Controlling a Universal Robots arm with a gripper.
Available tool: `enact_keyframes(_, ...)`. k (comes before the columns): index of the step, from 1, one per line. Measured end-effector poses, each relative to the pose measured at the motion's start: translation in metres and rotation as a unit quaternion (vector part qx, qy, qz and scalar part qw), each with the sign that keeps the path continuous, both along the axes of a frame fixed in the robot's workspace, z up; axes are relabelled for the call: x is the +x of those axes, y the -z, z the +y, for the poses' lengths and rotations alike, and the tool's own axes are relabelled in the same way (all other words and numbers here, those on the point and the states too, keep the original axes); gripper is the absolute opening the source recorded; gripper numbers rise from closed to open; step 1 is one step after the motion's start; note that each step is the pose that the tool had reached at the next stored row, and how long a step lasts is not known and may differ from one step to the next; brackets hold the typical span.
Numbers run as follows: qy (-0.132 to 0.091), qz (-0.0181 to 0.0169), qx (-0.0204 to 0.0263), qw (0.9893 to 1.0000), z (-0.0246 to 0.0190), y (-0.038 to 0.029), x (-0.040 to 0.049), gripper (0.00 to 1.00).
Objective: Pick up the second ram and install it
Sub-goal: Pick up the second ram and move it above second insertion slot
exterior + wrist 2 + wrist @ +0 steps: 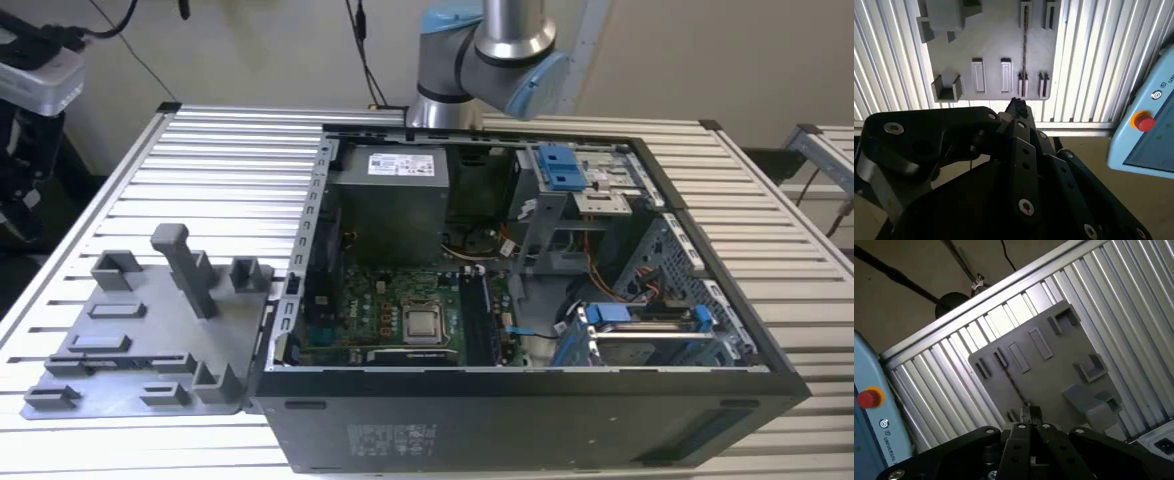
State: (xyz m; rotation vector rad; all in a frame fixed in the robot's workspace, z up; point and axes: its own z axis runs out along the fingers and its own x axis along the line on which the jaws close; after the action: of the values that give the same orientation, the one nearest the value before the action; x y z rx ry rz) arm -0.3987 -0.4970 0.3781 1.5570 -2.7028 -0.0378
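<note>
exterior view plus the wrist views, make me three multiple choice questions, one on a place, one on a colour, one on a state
1. In the exterior view, where does the grey fixture tray lie relative to the computer case?
A on that view's left of it
B on that view's right of it
C inside it

2. What colour is the round button on the pendant in the second wrist view?
A green
B red
C yellow

3. How does the second ram stand?
A flat on the table
B seated in a motherboard slot
C on edge in the tray's holders

Answers:
1 A, the tray sits beside the case on that side.
2 B, it is bright red against pale blue.
3 C, a thin strip runs between the tray's slotted holders.
</note>
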Motion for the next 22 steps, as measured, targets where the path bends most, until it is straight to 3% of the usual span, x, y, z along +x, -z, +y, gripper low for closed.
enact_keyframes(3,-0.027,-0.0002,0.0000,0.9996,0.0000,0.0000,0.0000,0.11)
enact_keyframes(6,-0.054,-0.0010,0.0000,0.9985,0.0000,0.0000,0.0000,0.11)
enact_keyframes(11,-0.100,-0.0054,-0.0002,0.9950,0.0001,0.0001,0.0000,0.11)
enact_keyframes(14,-0.127,-0.0069,-0.0002,0.9919,0.0000,0.0003,0.0000,0.11)
enact_keyframes(17,-0.154,-0.0078,-0.0002,0.9880,0.0000,0.0004,0.0000,0.11)
enact_keyframes(22,-0.199,-0.0090,0.0000,0.9800,0.0000,0.0005,0.0000,0.11)
